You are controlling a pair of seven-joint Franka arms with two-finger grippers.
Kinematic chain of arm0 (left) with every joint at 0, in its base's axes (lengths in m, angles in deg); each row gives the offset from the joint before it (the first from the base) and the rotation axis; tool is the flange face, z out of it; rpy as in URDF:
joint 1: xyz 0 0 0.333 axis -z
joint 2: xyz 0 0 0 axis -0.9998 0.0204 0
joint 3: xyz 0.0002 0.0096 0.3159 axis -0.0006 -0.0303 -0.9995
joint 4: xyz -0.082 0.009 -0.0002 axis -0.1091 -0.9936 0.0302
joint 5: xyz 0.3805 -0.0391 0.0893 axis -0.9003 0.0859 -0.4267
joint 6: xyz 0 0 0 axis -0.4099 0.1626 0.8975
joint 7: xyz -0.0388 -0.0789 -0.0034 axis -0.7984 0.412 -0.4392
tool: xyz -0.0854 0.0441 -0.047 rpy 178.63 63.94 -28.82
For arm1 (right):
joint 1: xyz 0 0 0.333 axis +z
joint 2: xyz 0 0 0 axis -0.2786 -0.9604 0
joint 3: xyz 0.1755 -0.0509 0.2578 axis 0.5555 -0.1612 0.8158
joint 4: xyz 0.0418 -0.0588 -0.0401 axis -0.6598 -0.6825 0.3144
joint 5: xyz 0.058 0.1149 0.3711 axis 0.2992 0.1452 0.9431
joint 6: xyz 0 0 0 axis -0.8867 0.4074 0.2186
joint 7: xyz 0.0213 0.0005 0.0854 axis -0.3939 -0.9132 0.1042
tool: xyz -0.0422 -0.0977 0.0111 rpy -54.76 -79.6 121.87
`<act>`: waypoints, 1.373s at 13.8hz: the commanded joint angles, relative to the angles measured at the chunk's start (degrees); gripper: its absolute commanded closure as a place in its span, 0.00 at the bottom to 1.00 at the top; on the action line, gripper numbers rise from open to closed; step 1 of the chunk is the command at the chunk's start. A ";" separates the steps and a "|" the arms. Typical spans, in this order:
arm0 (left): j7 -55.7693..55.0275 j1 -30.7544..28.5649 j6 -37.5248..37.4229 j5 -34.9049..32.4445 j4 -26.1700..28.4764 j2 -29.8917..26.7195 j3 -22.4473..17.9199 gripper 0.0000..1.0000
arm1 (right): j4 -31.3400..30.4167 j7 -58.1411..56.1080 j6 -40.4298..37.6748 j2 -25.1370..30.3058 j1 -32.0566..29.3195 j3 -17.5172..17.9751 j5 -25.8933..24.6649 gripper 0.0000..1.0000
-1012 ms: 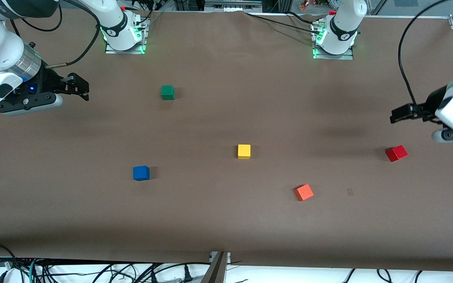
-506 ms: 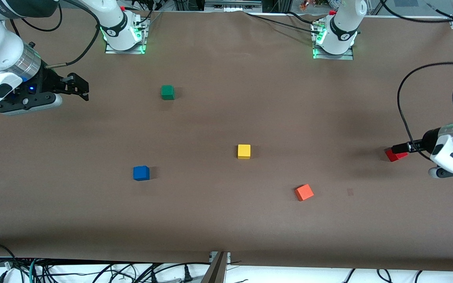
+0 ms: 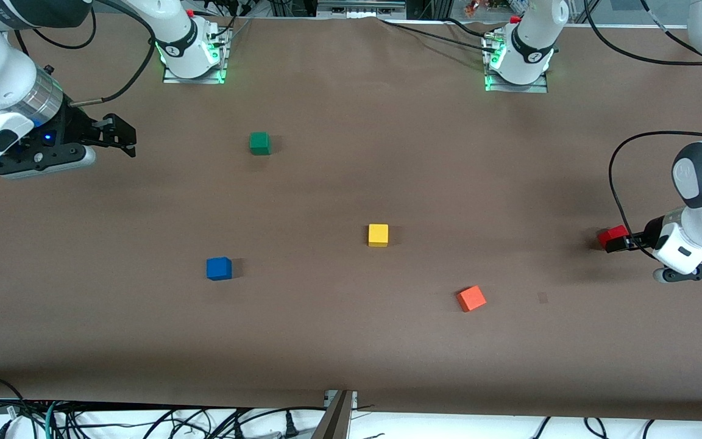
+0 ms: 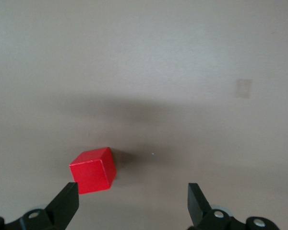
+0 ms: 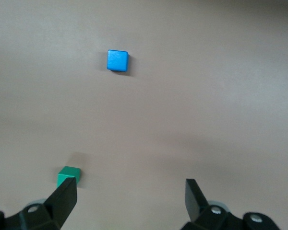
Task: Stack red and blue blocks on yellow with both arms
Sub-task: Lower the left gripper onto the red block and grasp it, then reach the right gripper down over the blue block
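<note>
The red block point(image 3: 610, 233) lies near the left arm's end of the table. My left gripper point(image 3: 616, 244) is still well above it and open. In the left wrist view the red block point(image 4: 92, 170) sits just ahead of one fingertip point(image 4: 69, 191), off centre of the open gripper point(image 4: 132, 191), with nothing held. The blue block point(image 3: 219, 268) lies toward the right arm's end. The yellow cube point(image 3: 378, 235) sits mid-table. My right gripper point(image 3: 122, 137) hovers open and empty at the right arm's end. The right wrist view shows the blue block point(image 5: 117, 60) far ahead of that gripper point(image 5: 129, 189).
A green cube point(image 3: 259, 143) lies near the right arm's base and shows by one finger in the right wrist view point(image 5: 68, 176). An orange cube point(image 3: 471, 299) lies nearer the front camera than the yellow cube, toward the left arm's end.
My left gripper has come down toward the red block and now partly covers it. The right arm has barely moved. No block has moved.
</note>
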 commanded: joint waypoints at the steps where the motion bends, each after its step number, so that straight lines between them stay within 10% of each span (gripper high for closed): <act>1: 1.04 -1.52 4.69 -0.88 3.61 0.16 -0.35 0.00 | 0.80 0.13 0.13 -0.06 0.13 0.86 -1.93 0.00; 11: 0.95 -6.36 17.01 -0.09 9.59 4.56 -0.44 0.00 | 2.03 -0.74 4.26 -12.52 -1.00 0.25 2.89 0.00; 17: 0.78 -6.36 16.84 0.88 12.05 4.21 -0.44 0.00 | -1.91 0.13 23.89 -21.75 -0.74 0.42 3.96 0.00; 19: 0.60 -6.28 16.75 0.71 12.58 3.95 -0.53 0.43 | -6.55 0.22 36.36 -25.62 -0.66 0.59 4.04 0.00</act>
